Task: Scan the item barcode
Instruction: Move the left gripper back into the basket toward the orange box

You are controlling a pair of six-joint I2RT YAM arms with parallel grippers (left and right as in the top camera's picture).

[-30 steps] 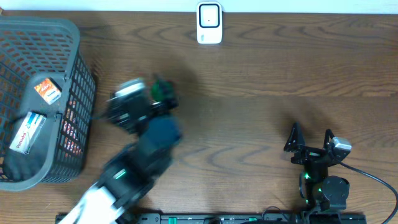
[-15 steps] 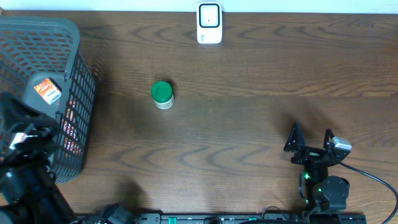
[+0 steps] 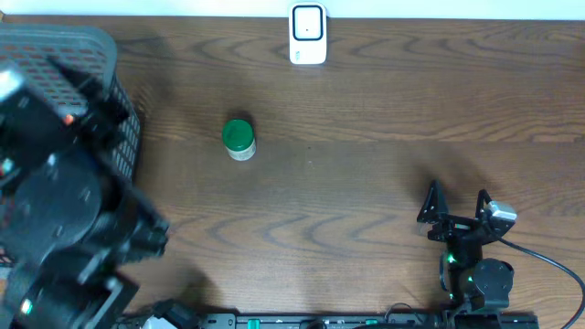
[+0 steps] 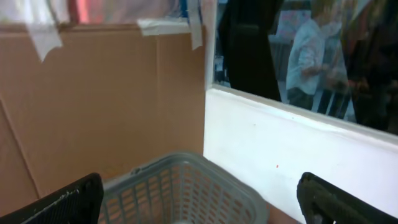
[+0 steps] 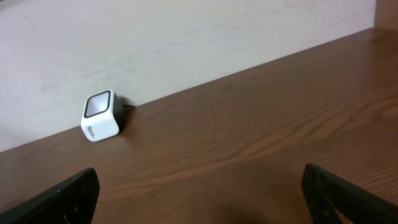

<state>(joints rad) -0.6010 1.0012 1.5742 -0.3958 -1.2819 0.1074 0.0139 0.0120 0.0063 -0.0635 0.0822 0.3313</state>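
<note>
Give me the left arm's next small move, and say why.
Probably lower the left gripper into the basket to reach for an item, though the arm hides most of its contents from above. Its jaws stand open and empty over the basket's rim, so it holds nothing to show the scanner. The green-lidded jar already stands out on the table.

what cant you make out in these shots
1. Basket contents: in the overhead view the blurred left arm covers them; in the left wrist view the bottom edge cuts off the inside.
2. Jar barcode: too small to see from overhead; neither wrist view shows the jar.
3. Scanner face detail: too small in both the overhead and right wrist views.
</note>
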